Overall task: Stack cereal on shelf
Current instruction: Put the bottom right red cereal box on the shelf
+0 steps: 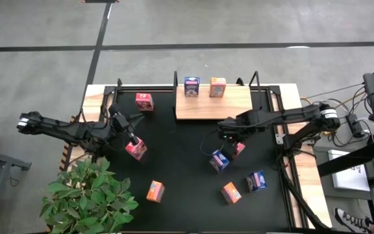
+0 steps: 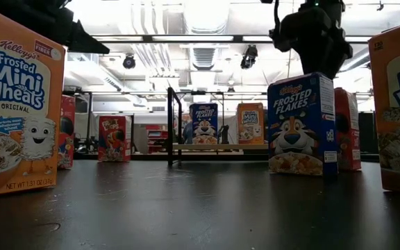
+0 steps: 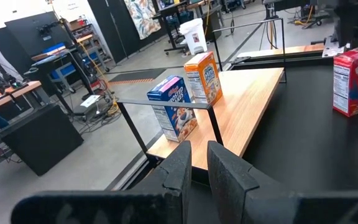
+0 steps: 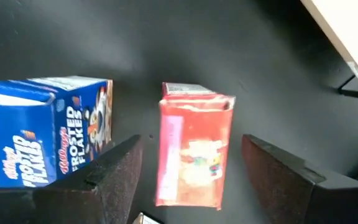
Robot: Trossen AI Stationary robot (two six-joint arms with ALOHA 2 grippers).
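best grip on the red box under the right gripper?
Take the red box across its two broad printed faces, coming straight down from above. It stands upright on the mat, already between the open fingers of the right gripper. The blue Frosted Flakes box stands close beside it, apart, so keep that finger in the gap.

From my station I see a black mat (image 1: 174, 162) covering the tabletop, and a green leafy plant (image 1: 86, 195) at its near left corner. Cables (image 1: 356, 123) and equipment lie beside the table's right side. Behind, ceiling lamps (image 2: 129, 61) hang.
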